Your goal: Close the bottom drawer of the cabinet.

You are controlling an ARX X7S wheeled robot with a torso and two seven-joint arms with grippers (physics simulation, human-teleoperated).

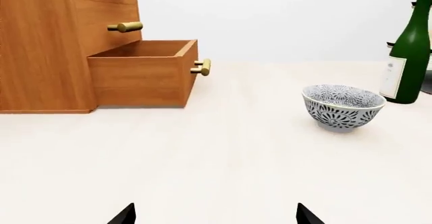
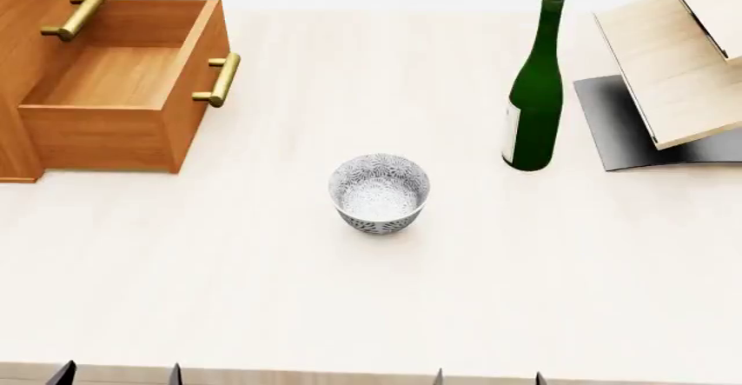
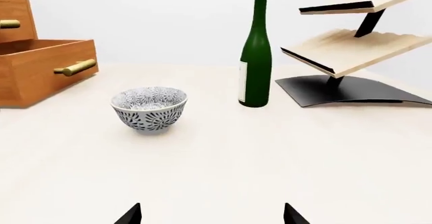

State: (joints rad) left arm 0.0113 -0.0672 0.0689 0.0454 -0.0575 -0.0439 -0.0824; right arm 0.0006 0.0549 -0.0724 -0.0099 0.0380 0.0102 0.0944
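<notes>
The orange-brown cabinet (image 2: 23,20) stands at the table's far left. Its bottom drawer (image 2: 128,89) is pulled out wide and looks empty inside, with a brass bar handle (image 2: 221,79) on its front. The drawer also shows in the left wrist view (image 1: 138,72) and the right wrist view (image 3: 40,67). My left gripper (image 2: 116,375) is open and empty at the table's near edge, far from the drawer; its tips show in the left wrist view (image 1: 216,215). My right gripper (image 2: 489,376) is open and empty too, also at the near edge (image 3: 212,215).
A patterned blue-white bowl (image 2: 380,192) sits mid-table. A green wine bottle (image 2: 536,98) stands to its right. A pale wood rack with a black base (image 2: 666,81) stands at the far right. A closed upper drawer's brass handle (image 2: 76,16) is above the open drawer.
</notes>
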